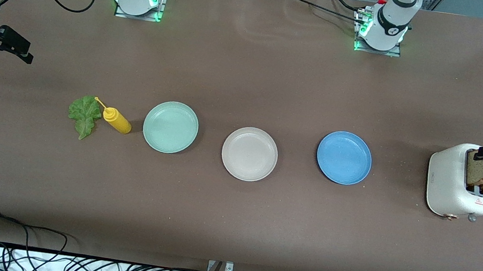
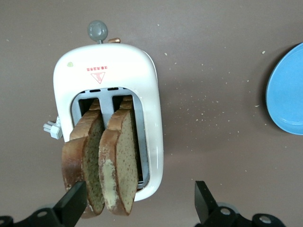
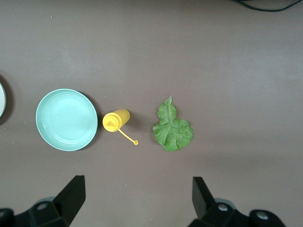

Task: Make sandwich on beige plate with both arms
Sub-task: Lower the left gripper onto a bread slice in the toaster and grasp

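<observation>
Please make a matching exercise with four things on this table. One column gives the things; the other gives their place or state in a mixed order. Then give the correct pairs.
Things:
1. bread slices
2. lettuce leaf
3. beige plate
4. yellow bottle

Places or states:
A. between the green plate and the blue plate
B. standing in the toaster
C. lying flat, nearest the right arm's end
D. between the leaf and the green plate

Pairs: 1-B, 2-C, 3-A, 4-D
</observation>
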